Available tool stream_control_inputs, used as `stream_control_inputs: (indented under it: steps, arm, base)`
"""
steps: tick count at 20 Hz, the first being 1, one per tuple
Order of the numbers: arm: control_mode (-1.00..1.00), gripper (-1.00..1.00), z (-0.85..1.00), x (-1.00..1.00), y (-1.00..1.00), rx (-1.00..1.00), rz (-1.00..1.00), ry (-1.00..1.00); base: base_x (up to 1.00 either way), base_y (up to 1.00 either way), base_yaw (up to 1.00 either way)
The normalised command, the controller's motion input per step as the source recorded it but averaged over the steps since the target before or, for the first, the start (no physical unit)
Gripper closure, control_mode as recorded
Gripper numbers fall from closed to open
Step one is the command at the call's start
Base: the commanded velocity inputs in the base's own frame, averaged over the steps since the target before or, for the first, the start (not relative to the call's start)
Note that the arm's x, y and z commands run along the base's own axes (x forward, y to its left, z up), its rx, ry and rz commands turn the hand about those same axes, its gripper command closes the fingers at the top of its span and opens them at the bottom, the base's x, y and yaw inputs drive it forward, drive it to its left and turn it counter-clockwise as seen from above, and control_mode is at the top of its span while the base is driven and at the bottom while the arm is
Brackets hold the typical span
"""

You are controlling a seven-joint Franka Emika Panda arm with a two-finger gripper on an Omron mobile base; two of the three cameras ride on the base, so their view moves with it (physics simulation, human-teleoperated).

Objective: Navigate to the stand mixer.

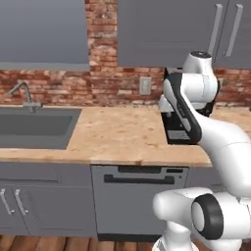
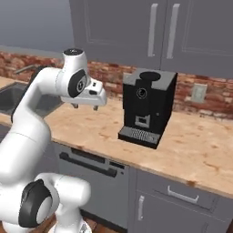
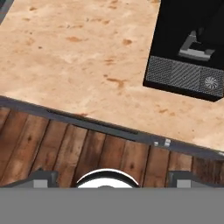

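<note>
The stand mixer is out of view. My gripper [image 2: 85,107] hangs high above the wooden counter's front edge, to the left of a black coffee machine. It is open and holds nothing. In the hand view its fingertips [image 3: 41,177] stand wide apart at the bottom. That view looks down on the counter's front edge [image 3: 100,127] and the plank floor [image 3: 87,153].
The black boxy coffee machine [image 2: 148,107] [image 1: 176,131] [image 3: 188,48] stands on the counter against the brick wall. A sink [image 1: 34,128] with a faucet [image 1: 24,95] lies at the left. A dishwasher [image 1: 139,196] sits under the counter, and grey cabinets [image 2: 159,27] hang above.
</note>
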Motion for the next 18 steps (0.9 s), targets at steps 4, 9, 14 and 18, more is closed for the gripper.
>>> stream_control_inputs:
  steps: [4,9,14,18]
  arm:
    - [1.00,-1.00,0.00,0.00,0.00,0.00,0.00,0.00]
    - [1.00,-1.00,0.00,0.00,0.00,0.00,0.00,0.00]
    - [1.00,-1.00,0.00,0.00,0.00,0.00,0.00,0.00]
    - [1.00,-1.00,0.00,0.00,0.00,0.00,0.00,0.00]
  base:
    - [-0.07,0.02,0.75]
    - [0.01,0.20,0.77]
    - [0.18,0.42,0.76]
    - [0.45,0.57,0.65]
